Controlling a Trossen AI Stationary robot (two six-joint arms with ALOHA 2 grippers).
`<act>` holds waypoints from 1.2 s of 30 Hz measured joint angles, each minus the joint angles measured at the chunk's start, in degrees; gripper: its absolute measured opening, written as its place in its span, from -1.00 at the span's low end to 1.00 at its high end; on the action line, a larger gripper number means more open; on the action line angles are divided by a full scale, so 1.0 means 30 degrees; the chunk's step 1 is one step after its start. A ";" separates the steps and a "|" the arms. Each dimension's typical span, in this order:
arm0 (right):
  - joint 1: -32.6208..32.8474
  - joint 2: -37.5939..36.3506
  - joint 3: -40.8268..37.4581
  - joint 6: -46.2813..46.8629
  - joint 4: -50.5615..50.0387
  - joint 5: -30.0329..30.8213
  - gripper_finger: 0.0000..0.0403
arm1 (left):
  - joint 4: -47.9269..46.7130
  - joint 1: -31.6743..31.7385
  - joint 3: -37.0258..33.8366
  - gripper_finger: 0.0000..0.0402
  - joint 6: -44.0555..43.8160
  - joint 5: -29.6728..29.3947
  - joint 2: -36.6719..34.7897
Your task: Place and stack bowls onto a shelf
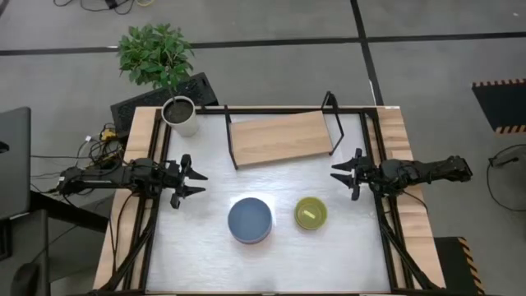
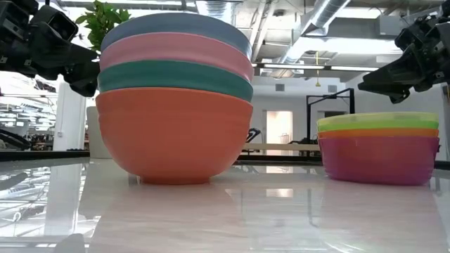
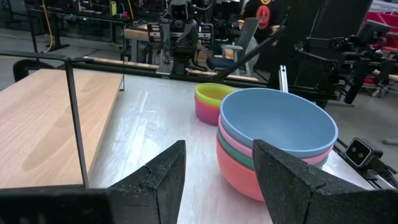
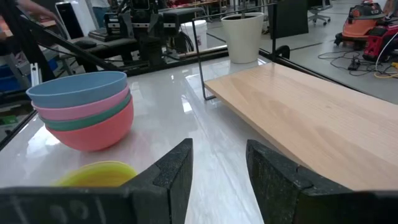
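The shelf [image 1: 279, 138] lies bare at the back of the tabletop [image 1: 214, 247], its length running side to side; the blue-topped stack of bowls [image 1: 249, 219] sits nearer the left gripper [image 1: 196, 182], the yellow-topped stack [image 1: 311, 213] nearer the right gripper [image 1: 339, 173]; both jaws are part open, holding nothing, clear of the bowls.

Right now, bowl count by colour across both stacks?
Blue bowl: 1
Pink bowl: 1
Teal bowl: 1
Orange-red bowl: 1
Yellow-green bowl: 1
Orange bowl: 1
Purple bowl: 1
Total: 7, none on the shelf.
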 joint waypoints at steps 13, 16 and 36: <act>0.0004 -0.0001 0.0003 -0.0001 -0.0003 0.0004 -0.13 | 0.0001 0.0000 0.0000 -0.14 -0.0009 -0.0035 0.0002; 0.0001 0.0005 0.0002 0.0000 0.0001 0.0002 -0.13 | 0.0010 -0.0007 0.0000 -0.14 -0.0548 -0.2220 0.0002; -0.0115 -0.0001 -0.0002 -0.0029 0.0009 0.0002 -0.13 | 0.0725 0.0022 -0.0022 -0.14 -1.6939 -1.2361 0.0226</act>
